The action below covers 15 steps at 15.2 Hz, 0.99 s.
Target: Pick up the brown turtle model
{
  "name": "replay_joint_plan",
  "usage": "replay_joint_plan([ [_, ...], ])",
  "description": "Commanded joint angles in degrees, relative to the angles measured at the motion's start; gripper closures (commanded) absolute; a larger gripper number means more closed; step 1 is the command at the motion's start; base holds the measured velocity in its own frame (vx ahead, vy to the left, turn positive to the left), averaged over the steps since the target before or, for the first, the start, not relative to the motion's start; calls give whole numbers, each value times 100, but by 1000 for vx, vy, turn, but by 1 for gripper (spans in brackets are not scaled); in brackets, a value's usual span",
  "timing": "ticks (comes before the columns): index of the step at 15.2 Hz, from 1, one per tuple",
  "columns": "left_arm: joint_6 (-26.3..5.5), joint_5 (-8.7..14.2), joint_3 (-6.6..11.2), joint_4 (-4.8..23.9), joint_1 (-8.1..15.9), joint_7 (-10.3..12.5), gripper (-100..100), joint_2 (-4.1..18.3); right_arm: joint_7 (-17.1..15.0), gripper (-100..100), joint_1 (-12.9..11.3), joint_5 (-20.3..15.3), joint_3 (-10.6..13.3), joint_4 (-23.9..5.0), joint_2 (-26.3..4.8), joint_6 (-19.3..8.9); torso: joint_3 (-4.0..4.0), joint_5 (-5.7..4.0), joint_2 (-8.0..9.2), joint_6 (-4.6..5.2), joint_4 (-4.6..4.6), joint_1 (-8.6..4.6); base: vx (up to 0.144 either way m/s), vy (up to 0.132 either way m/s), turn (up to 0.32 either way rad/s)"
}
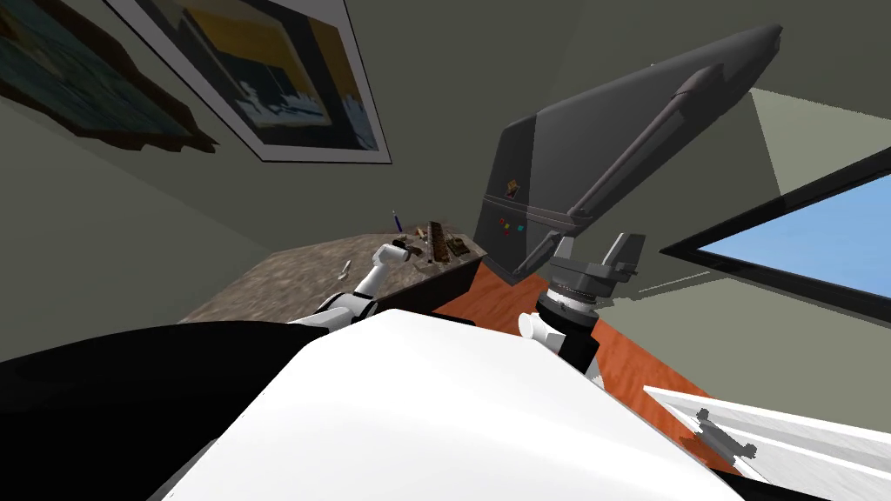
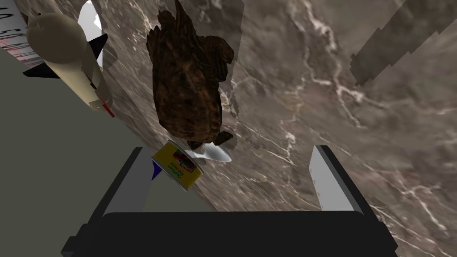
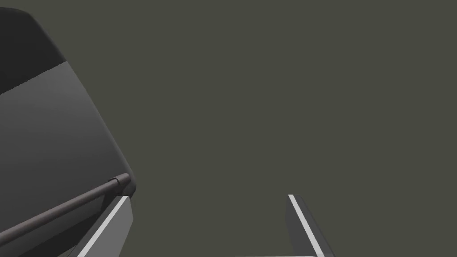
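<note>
Dark brown, rough-textured turtle model [image 2: 187,84]

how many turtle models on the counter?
1. The brown turtle model lies on the marbled counter, just beyond the open left jaws, beside a yellow can. Other clutter in the head view is too small to identify.

Olive-grey wall [image 1: 130,226] bearing two framed pictures [image 1: 287,78] at ten and eleven o'clock. Brown, veined countertop [image 1: 278,278] at centre, against that wall. Dark grey refrigerator [image 1: 592,148] with bar handle, one o'clock. Window [image 1: 800,235] showing blue sky, three o'clock. Reddish-orange floor [image 1: 644,357], four o'clock; white panel [image 1: 783,426] with grey handle, five o'clock.
</note>
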State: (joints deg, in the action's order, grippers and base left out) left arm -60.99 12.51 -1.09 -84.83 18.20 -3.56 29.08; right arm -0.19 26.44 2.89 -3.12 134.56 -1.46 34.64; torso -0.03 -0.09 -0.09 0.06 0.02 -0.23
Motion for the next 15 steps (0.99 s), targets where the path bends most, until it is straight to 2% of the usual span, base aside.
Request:
replay_joint_plan([
  [1, 62, 14, 58, 205, 80, -23, -100, 36, 0, 0, 0, 0, 0, 0, 0, 0, 0, 0, 0, 0, 0, 0, 6, -27, -117],
  [11, 277, 118, 350, 1039, 364, -131, -100, 231, 0, 0, 0, 0, 0, 0, 0, 0, 0, 0, 1, 0, 0, 0, 8, -27, -107],
  [12, 293, 126, 371, 1104, 382, -139, -100, 243, 0, 0, 0, 0, 0, 0, 0, 0, 0, 0, 0, 0, 0, 0, 9, -24, -106],
  [13, 267, 112, 337, 1034, 379, -126, -100, 222, 0, 0, 0, 0, 0, 0, 0, 0, 0, 0, 0, 0, 0, 0, 5, -13, -33],
  [15, 441, 106, 398, 1317, 429, -129, -100, 247, 0, 0, 0, 0, 0, 0, 0, 0, 2, 2, 4, 0, 0, 7, -9, 7, -121],
])
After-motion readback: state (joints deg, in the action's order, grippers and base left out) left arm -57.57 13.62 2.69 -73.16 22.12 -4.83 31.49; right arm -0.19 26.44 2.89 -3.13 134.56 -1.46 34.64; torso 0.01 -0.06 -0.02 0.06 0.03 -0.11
